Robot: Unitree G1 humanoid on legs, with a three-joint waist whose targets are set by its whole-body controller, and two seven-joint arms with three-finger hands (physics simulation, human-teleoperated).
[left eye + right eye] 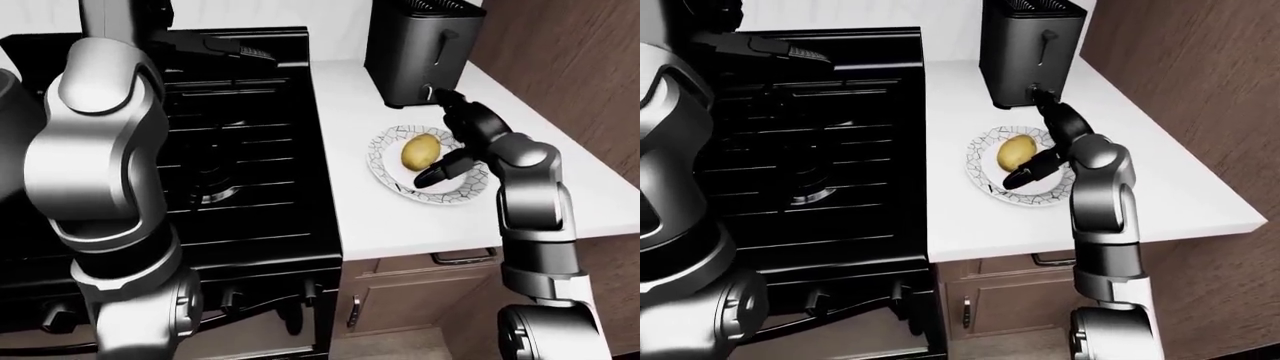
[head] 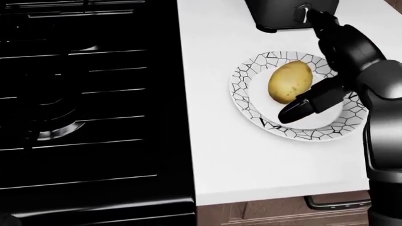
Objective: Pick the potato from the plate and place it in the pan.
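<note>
potato (image 2: 290,81) lies on plate (image 2: 248,101), on counter (image 2: 220,150) right of stove (image 2: 81,103) | right hand (image 2: 317,96) over plate, fingers apart, one finger beside potato, not clamped | left hand: over back of stove | toaster (image 1: 415,49) far

The potato (image 2: 290,82) is a dull yellow-tan with faint brown speckles. It lies on a white plate (image 2: 248,101) whose broad rim carries a black cracked-line pattern, like broken glass. The counter (image 2: 226,160) is plain white, its cabinet (image 1: 400,296) below brown wood grain. The stove (image 2: 88,108) along the counter's left edge is glossy black with thin pale glints on its grates. The toaster (image 1: 415,52) at the counter's far edge is dark grey. The right hand (image 2: 314,101) is black; the arms are silver-grey with black joints.
</note>
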